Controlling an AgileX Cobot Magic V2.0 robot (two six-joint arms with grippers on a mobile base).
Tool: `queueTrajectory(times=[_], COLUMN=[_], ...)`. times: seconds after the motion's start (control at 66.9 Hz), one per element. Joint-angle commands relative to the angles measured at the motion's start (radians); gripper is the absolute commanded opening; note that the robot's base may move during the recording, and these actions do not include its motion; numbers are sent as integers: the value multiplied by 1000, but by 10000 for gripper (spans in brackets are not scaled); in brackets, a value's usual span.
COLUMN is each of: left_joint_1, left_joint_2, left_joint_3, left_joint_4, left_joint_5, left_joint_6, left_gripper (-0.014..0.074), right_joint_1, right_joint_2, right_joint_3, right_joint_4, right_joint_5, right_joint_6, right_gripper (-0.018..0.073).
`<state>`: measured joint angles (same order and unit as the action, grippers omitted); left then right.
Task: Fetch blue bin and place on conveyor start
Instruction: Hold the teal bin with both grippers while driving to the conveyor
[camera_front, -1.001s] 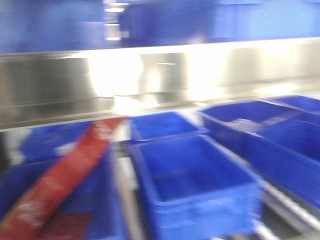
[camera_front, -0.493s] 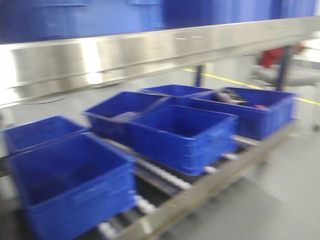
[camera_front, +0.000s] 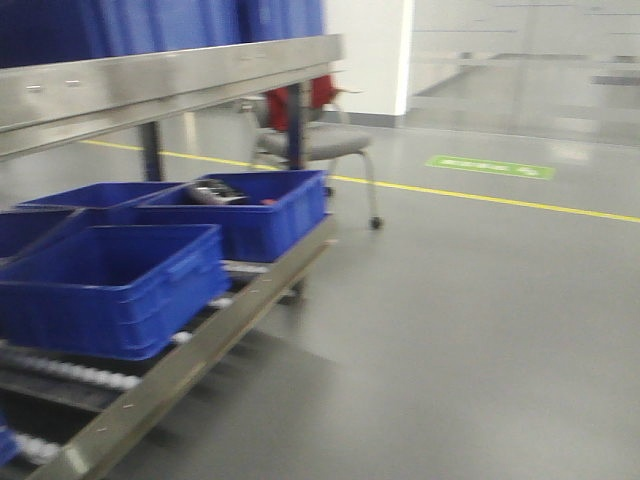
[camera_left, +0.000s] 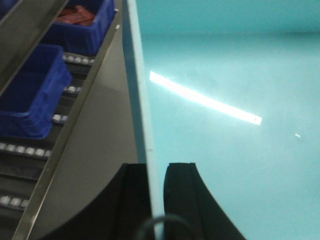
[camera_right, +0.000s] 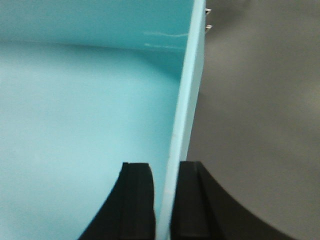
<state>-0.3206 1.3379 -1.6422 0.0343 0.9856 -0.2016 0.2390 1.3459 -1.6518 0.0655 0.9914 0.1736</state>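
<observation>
The blue bin, pale aqua with a smooth inside, fills the right of the left wrist view and the left of the right wrist view. My left gripper is shut on the bin's left wall, one finger inside, one outside. My right gripper is shut on the bin's right wall the same way. The bin hangs above grey floor. The bin and both grippers are out of the front view. The conveyor start is out of view.
A steel roller rack holds dark blue ribbed crates at the left; it also shows in the left wrist view. A wheeled chair stands behind it. Grey floor with a yellow line spreads to the right.
The front view has swung right: the rack and crates slid from the centre to the left edge, and floor, a chair and a yellow line came into sight.
</observation>
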Motion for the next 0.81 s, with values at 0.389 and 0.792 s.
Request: queueTrajectory(times=[0.389,0.792], left_joint_1=[6,6], left_joint_2=[-12,-12], left_joint_3=[-7,-7], left_joint_4=[66,66], left_joint_5=[-16,-16], left_joint_6=[12,12], left_gripper=[-111,-111], right_joint_1=[-10,-10], right_joint_2=[-18,-18], right_joint_3=[-10,-10], right_joint_4=[-53,-53], right_joint_5=[-35,-35], right_joint_6=[-24,-24], right_gripper=[-153,-153])
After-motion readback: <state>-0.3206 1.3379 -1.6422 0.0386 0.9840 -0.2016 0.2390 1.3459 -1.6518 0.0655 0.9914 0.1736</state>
